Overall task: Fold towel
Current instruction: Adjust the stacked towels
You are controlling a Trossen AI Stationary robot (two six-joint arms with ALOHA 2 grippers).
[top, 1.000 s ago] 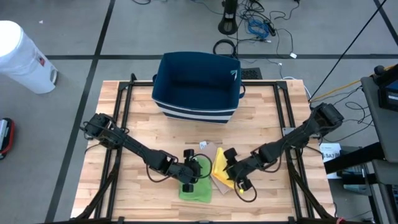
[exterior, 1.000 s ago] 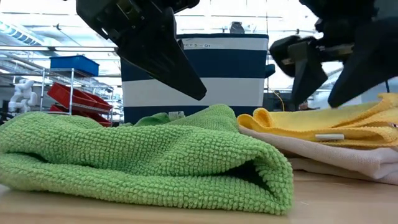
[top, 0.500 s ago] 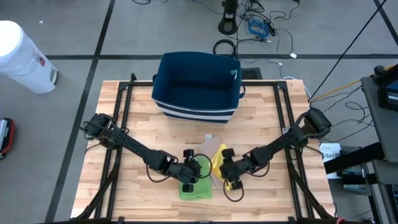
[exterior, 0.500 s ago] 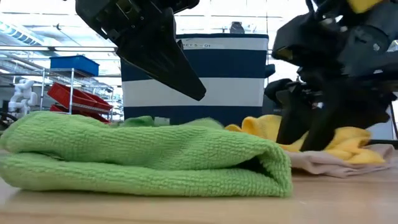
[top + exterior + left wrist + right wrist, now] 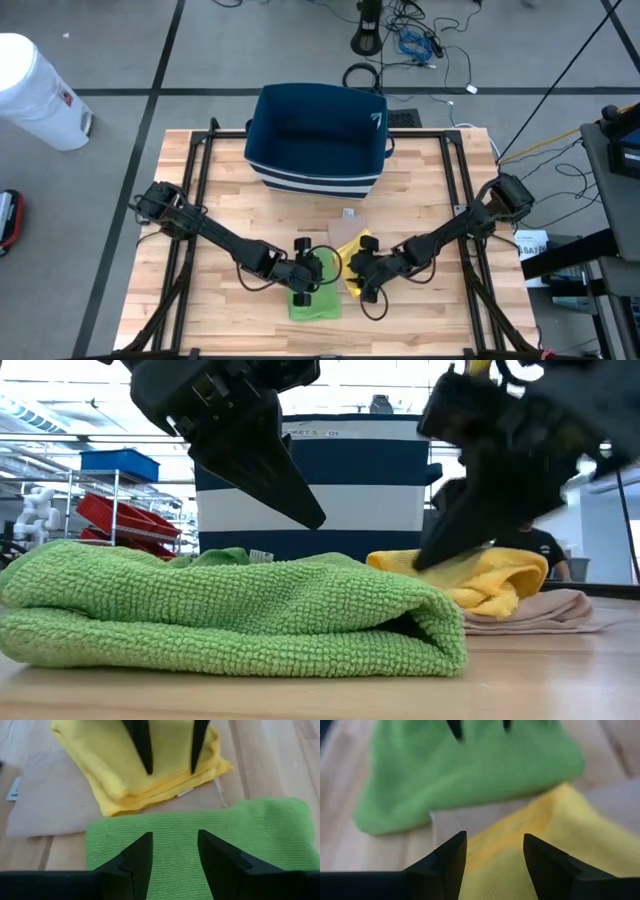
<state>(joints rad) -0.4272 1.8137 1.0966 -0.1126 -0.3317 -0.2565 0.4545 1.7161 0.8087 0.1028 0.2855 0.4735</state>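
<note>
At the table's front edge a folded green towel (image 5: 230, 610) is seen. The left gripper (image 5: 174, 849) is held open just above it, with nothing gripped. Just behind, a folded yellow towel (image 5: 480, 575) lies on a beige cloth (image 5: 540, 610). The right gripper (image 5: 494, 851) is open over the yellow towel, holding nothing. The yellow folds could be pushed loose if the fingers are lowered badly. A striped bin (image 5: 318, 135) stands farthest back.
</note>
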